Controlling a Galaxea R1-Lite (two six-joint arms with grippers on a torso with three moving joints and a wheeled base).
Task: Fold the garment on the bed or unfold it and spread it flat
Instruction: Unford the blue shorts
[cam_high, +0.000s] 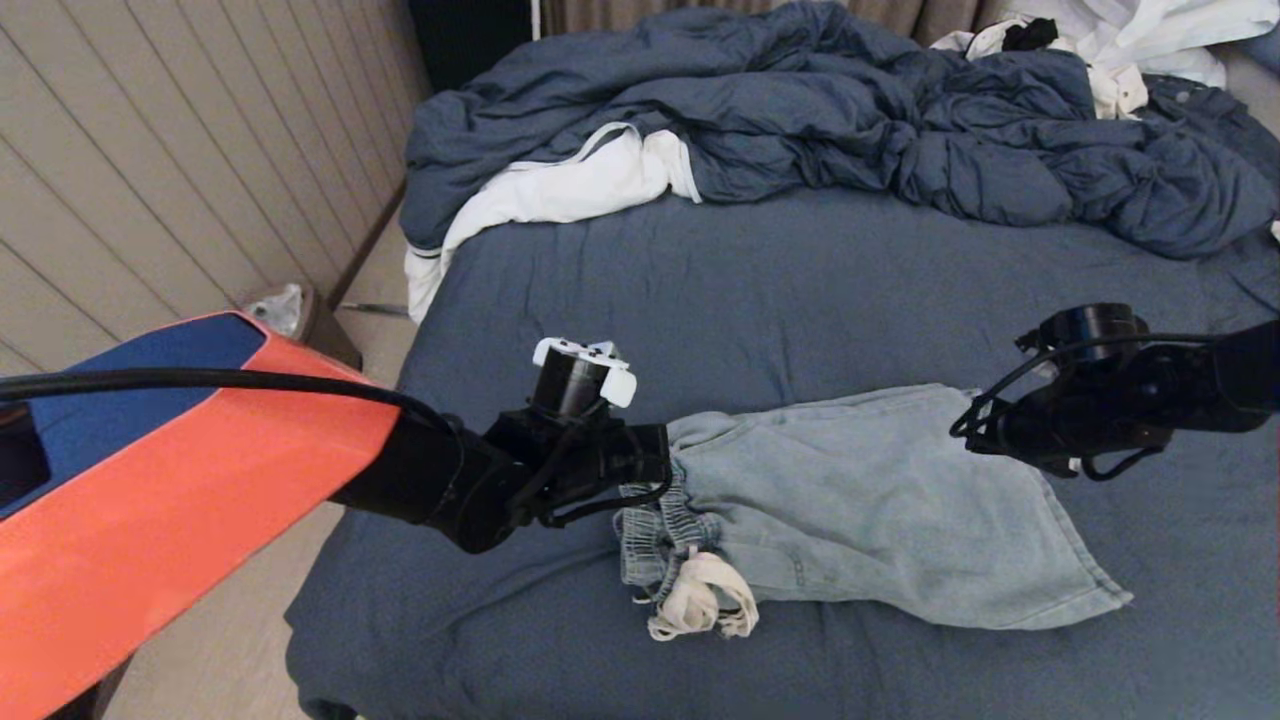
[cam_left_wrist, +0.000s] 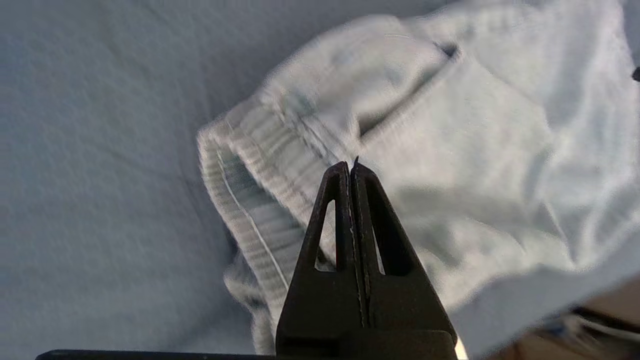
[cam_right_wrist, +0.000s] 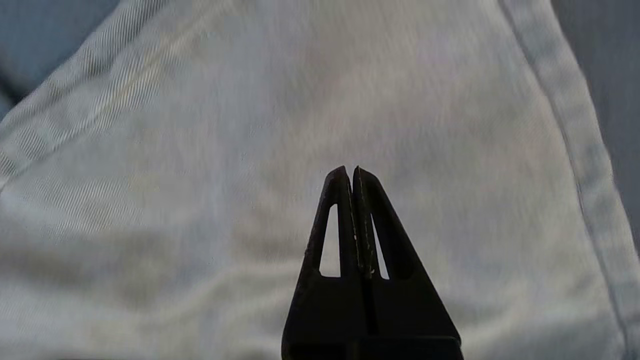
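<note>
Overhead, denim shorts (cam_high: 860, 500) on slate-blue bed (cam_high: 800, 290), rumpled duvet (cam_high: 830, 110) behind; left claw (cam_left_wrist: 351, 167), right claw (cam_right_wrist: 350, 172) both clenched, empty

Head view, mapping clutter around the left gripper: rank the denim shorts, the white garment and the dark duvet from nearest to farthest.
From the left gripper:
1. Denim shorts, at its tip.
2. White garment, beyond, by the bed's left edge.
3. Dark duvet, across the far end.
</note>
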